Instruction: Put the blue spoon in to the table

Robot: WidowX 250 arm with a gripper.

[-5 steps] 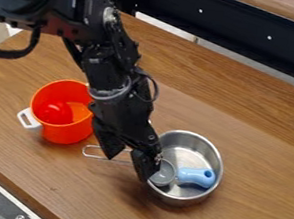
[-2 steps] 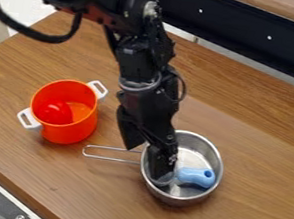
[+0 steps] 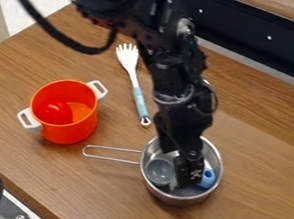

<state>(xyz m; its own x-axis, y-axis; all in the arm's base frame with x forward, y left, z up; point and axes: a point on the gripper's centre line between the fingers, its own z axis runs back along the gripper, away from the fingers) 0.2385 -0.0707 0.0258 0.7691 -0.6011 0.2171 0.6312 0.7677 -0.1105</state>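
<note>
The black gripper (image 3: pixel 177 166) is over the small metal pot (image 3: pixel 169 197), its fingers apart and angled down, one low inside the rim. Inside the pot lies the blue spoon (image 3: pixel 207 179), a light blue handle with a round grey bowl. Its bowl shows at the left of the pot, while the gripper hides the middle and part of the handle. Whether a finger touches the spoon, I cannot tell. The wooden table (image 3: pixel 251 215) surrounds the pot.
An orange pot (image 3: pixel 69 133) with white handles and a red ball inside stands to the left. The metal pot's wire handle (image 3: pixel 111 148) points left toward it. Behind them lies a white fork (image 3: pixel 138 96) with a light blue handle. A dark ledge runs along the back.
The arm and gripper have moved right, from the pot's left edge to over the spoon's handle. The fork behind has come into sight. The spoon has stayed in place.
</note>
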